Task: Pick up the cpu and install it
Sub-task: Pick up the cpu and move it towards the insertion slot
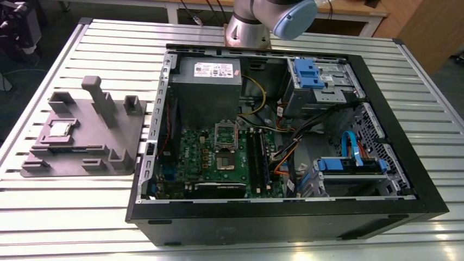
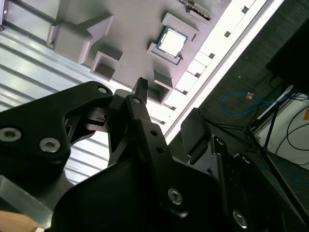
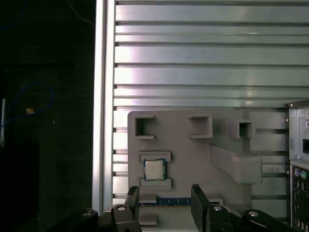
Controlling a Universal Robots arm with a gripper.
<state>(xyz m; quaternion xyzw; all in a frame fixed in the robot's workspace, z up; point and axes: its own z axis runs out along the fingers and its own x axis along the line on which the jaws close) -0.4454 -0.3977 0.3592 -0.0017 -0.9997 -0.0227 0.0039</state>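
Observation:
The cpu (image 1: 60, 129) is a small silvery square lying flat in a recess of the grey holder tray (image 1: 108, 136), on the exterior view's left. Both wrist views look down on the cpu (image 3: 154, 169) (image 2: 172, 42) from well above. My gripper (image 3: 165, 193) is open, its two black fingers (image 3: 198, 198) spread apart with nothing between them, hanging high over the tray, off to one side of the cpu. One dark fingertip (image 2: 140, 87) points toward the tray. The open computer case (image 1: 145, 179) holds the green motherboard with its socket (image 1: 226, 159) uncovered.
A narrow memory stick (image 3: 173, 201) lies in the tray beside the cpu. Raised grey posts (image 1: 93, 87) stand on the tray. The case (image 3: 299, 159) sits close to the tray's edge. All rests on a slatted metal table (image 1: 73, 217). The arm's body (image 1: 275, 16) rises behind the case.

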